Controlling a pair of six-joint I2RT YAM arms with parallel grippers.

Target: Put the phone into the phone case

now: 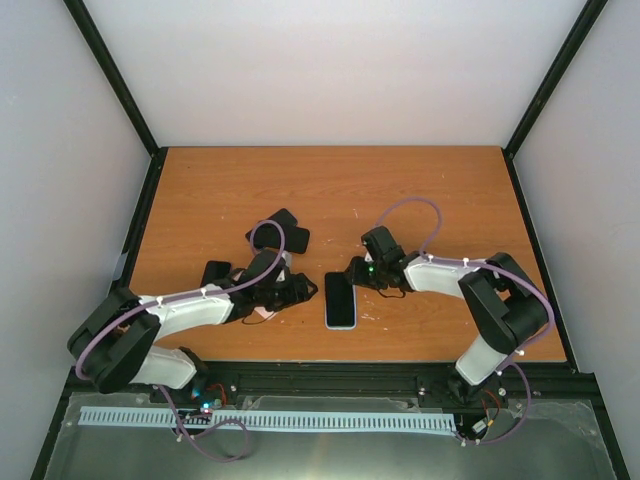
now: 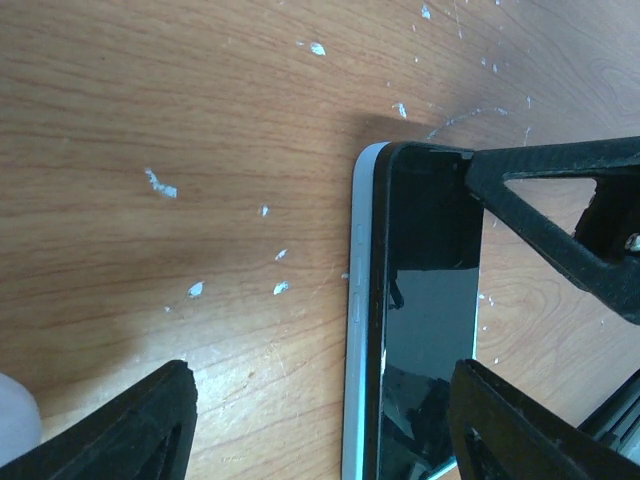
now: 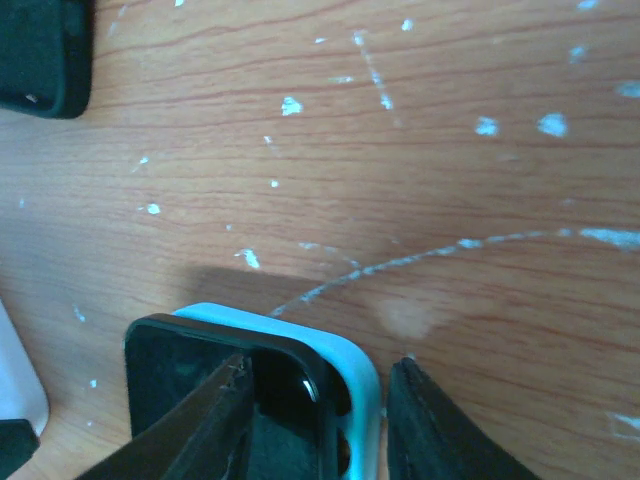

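Seating judged not yet done: phone (image 1: 340, 300) on blue case (image 3: 355, 375), flat on bench (image 1: 450, 190). Open left gripper (image 2: 320, 375) just left of phone; right gripper (image 3: 320, 365) narrow around case corner, grip unclear. Corner pressing possibly left.

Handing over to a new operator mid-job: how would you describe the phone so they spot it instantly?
On the wooden table, look midway along the near edge. The phone lies flat just inside it. Its pale blue rim around a dark face sets it apart from the all-black pieces to its left.
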